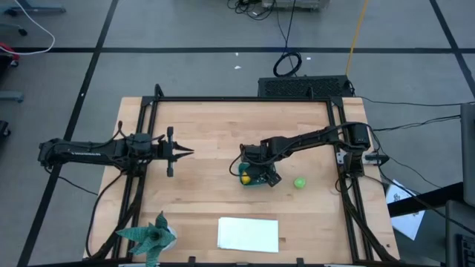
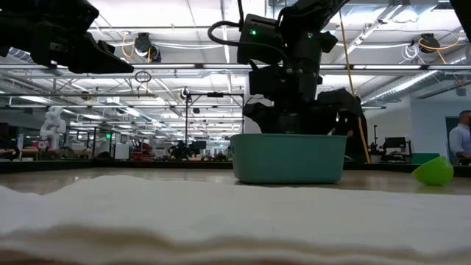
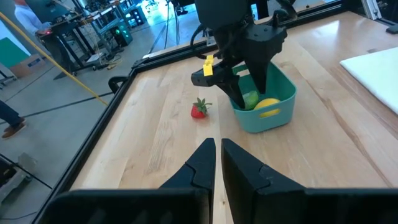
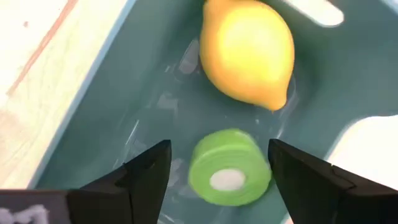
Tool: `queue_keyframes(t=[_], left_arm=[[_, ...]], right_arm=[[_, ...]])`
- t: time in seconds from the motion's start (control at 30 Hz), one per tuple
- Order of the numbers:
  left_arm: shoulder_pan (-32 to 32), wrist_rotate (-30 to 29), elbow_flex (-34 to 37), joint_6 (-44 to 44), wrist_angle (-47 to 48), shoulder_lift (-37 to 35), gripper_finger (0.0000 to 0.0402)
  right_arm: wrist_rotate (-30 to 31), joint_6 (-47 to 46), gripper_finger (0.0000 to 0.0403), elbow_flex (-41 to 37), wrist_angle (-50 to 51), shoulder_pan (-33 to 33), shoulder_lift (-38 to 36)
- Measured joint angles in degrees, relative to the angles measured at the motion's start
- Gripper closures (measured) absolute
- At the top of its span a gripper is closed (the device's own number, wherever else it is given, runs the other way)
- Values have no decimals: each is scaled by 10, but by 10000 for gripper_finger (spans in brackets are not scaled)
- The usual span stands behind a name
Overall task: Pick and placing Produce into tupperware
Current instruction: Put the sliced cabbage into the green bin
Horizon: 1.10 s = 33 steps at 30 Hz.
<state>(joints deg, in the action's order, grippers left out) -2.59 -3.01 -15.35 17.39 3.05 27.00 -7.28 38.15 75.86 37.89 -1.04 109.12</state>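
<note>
With the right end effector (image 4: 214,171) spread open above the green slice (image 4: 229,176) lying beside the lemon (image 4: 247,51) inside the tupperware (image 3: 273,111), it should lift straight up, clear of the rim.

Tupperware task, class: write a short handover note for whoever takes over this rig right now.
Right gripper: open, over the teal tub, a green slice lying loose between its fingers.
Left gripper: shut, empty, waiting at the table's left side.
Done: lemon and green slice lie in the tub.
Left: the green round piece on the table to the tub's right, and the strawberry beside the tub.
</note>
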Motion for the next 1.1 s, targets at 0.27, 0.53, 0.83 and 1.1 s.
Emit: queue_keyframes(t=[0.27, 0.53, 0.83, 1.1], left_arm=[[0, 0, 0, -1, 0, 0, 371], [0, 0, 0, -1, 0, 0, 371], [0, 0, 0, -1, 0, 0, 371], [0, 0, 0, -2, 0, 0, 371]], right_arm=[[29, -9, 145, 36, 50, 0, 0], [30, -14, 145, 50, 62, -1, -13], [29, -10, 201, 50, 51, -1, -47], [27, 0, 323, 50, 53, -1, -43]])
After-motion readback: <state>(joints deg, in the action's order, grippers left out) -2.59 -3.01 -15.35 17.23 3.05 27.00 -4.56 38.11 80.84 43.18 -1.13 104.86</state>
